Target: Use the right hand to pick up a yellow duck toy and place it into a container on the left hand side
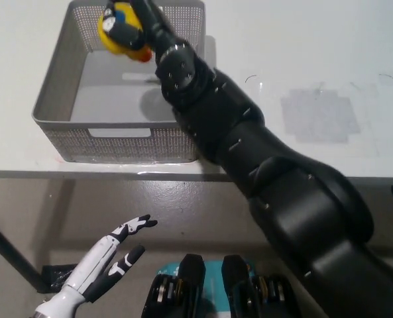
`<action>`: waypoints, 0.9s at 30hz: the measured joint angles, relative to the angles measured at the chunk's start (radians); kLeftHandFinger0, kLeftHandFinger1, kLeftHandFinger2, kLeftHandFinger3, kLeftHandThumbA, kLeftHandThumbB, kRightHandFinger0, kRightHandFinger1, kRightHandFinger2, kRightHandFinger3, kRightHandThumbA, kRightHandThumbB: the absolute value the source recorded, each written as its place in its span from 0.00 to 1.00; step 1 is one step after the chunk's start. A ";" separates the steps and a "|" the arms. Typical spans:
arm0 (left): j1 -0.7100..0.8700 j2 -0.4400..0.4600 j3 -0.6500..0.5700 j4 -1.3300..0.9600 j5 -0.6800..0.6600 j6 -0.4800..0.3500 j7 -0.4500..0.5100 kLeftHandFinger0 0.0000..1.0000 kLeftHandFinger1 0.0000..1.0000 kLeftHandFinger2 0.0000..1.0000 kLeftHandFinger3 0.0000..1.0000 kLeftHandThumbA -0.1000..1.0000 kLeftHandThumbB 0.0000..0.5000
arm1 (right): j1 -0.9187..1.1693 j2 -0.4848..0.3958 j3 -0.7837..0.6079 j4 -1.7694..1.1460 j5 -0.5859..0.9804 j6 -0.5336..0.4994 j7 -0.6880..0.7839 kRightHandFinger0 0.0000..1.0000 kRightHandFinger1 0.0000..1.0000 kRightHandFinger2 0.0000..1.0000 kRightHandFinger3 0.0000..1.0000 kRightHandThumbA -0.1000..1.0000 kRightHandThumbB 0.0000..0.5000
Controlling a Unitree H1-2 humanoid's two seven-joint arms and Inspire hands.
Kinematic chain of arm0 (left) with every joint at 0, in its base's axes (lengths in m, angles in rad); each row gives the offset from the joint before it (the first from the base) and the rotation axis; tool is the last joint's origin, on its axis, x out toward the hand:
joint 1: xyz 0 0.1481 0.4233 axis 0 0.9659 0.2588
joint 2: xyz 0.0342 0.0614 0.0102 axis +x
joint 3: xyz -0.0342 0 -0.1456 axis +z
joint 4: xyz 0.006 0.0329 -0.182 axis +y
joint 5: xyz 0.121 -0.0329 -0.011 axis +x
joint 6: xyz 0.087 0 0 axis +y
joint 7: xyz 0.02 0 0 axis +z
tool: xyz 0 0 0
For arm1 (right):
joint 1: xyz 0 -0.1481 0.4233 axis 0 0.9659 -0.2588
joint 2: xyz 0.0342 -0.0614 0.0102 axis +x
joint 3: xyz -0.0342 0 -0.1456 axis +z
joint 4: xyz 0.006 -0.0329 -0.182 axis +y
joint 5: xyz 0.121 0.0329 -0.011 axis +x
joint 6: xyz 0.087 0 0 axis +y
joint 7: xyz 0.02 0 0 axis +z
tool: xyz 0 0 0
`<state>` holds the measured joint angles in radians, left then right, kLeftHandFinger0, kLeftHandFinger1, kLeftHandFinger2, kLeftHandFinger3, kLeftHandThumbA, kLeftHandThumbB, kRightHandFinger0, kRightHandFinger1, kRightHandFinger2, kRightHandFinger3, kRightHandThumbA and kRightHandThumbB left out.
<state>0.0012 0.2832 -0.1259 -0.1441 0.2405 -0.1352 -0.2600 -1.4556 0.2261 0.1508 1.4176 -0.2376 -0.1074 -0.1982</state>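
**A:** Across the white table (pixel 329 59), what takes up most of the view?

**B:** Mostly the black right arm (pixel 249 152). It reaches diagonally from the lower right up to the far left corner, crossing the near right corner of the grey perforated basket (pixel 57 99). It stretches that far because the basket sits on the robot's left side of the table, and the task wants the right hand to deliver there.

**A:** Why is the basket placed so near the table's front edge?

**B:** My guess is reach: close to the edge, both its open top and its floor are easy to get at from above. Its floor looks bare.

**A:** And the hand itself?

**B:** The right hand (pixel 133 23) is over the basket's far side, fingers wrapped around the yellow duck toy (pixel 116 32). The duck is above the basket's interior, near the back wall, and looks clear of the floor, so I judge it as carried, not yet set down. Keeping the grip closed makes sense until the toy is well inside the walls.

**A:** The other hand?

**B:** The white left hand (pixel 107 262) rests low at the lower left, below the table edge, fingers spread and holding nothing. It has no part in this, so it hangs out of the way.
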 measured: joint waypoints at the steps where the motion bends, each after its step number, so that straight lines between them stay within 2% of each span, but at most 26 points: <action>1: 0.001 0.001 0.000 0.000 0.000 0.002 -0.002 1.00 1.00 1.00 1.00 1.00 0.33 | 0.008 -0.001 0.013 0.001 -0.004 0.002 0.004 1.00 1.00 1.00 1.00 0.81 0.75; 4: 0.006 0.002 -0.001 0.000 0.000 0.002 -0.006 1.00 1.00 1.00 1.00 1.00 0.37 | 0.024 -0.008 0.048 0.002 -0.016 0.010 0.026 1.00 1.00 1.00 1.00 0.97 0.73; 6: 0.014 0.002 -0.002 0.000 -0.001 0.002 -0.008 1.00 1.00 1.00 1.00 1.00 0.37 | 0.036 -0.015 0.075 0.001 -0.025 0.016 0.040 1.00 1.00 1.00 1.00 1.00 0.70; 8: 0.022 0.002 -0.004 0.001 -0.001 0.002 -0.010 1.00 1.00 1.00 1.00 1.00 0.35 | 0.050 -0.023 0.091 0.001 -0.030 0.020 0.055 1.00 1.00 1.00 1.00 1.00 0.66; 13: 0.042 0.003 -0.012 0.001 0.000 0.001 -0.010 1.00 1.00 1.00 1.00 1.00 0.30 | 0.102 -0.048 0.099 -0.010 -0.034 0.022 0.085 1.00 1.00 1.00 1.00 1.00 0.65; 18: 0.058 0.003 -0.021 0.002 0.003 -0.002 -0.010 1.00 1.00 1.00 1.00 1.00 0.35 | 0.146 -0.082 0.098 -0.034 -0.035 0.015 0.099 1.00 1.00 1.00 1.00 1.00 0.65; 20: 0.058 0.003 -0.024 0.004 0.003 -0.002 -0.010 1.00 1.00 1.00 1.00 1.00 0.37 | 0.149 -0.103 0.098 -0.062 -0.035 0.005 0.102 1.00 1.00 1.00 1.00 1.00 0.61; 27: 0.064 0.003 -0.025 0.003 0.002 0.000 -0.010 1.00 1.00 1.00 1.00 1.00 0.35 | 0.177 -0.190 0.046 -0.320 -0.014 0.001 0.121 1.00 1.00 1.00 1.00 1.00 0.65</action>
<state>0.0652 0.2860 -0.1506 -0.1407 0.2425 -0.1354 -0.2704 -1.2788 0.0360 0.1967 1.0980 -0.2514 -0.1059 -0.0773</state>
